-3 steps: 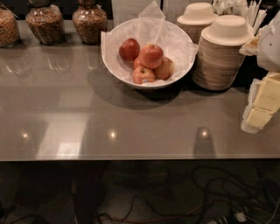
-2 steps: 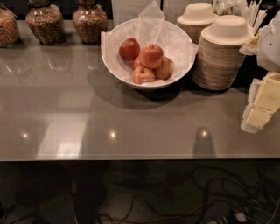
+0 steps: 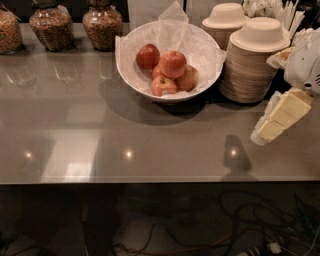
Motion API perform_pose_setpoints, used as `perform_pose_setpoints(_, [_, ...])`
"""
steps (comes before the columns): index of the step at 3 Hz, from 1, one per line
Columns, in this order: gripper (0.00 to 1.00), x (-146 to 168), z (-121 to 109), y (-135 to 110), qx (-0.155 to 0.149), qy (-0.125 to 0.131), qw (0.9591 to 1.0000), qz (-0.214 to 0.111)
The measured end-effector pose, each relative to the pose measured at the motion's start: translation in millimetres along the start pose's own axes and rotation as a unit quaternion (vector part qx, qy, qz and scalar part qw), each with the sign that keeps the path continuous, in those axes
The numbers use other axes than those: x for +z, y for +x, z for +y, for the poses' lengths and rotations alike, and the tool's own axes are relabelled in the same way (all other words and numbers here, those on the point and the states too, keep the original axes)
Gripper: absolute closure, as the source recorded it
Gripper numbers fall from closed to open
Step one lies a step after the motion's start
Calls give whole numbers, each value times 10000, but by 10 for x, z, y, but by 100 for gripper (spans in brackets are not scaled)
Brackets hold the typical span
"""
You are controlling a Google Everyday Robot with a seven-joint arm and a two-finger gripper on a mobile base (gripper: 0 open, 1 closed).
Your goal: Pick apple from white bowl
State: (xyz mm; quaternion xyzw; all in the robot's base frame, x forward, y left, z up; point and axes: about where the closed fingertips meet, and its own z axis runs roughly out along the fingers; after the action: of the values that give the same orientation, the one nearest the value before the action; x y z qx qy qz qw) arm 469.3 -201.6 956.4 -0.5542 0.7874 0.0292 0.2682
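A wide white bowl (image 3: 131, 75) lined with crinkled white tissue paper stands at the back middle of the grey counter. Several red apples (image 3: 171, 63) lie in it, piled near its centre. My gripper (image 3: 276, 119), with pale yellow fingers, hangs at the right edge of the view, above the counter and well to the right of and nearer than the bowl. It holds nothing that I can see.
Two stacks of beige disposable bowls (image 3: 256, 62) stand right of the white bowl, close to my arm. Three glass jars (image 3: 101, 24) of grain line the back left. Cutlery (image 3: 272, 10) stands at the back right. The grey counter (image 3: 100, 140) ends at the near edge, with cables on the floor below.
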Motion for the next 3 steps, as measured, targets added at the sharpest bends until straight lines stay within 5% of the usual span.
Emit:
perform_pose_setpoints(2, [0, 285, -621, -439, 420, 700, 9886, -1263])
perform_pose_setpoints(3, [0, 407, -835, -670, 411, 803, 9832, -1588])
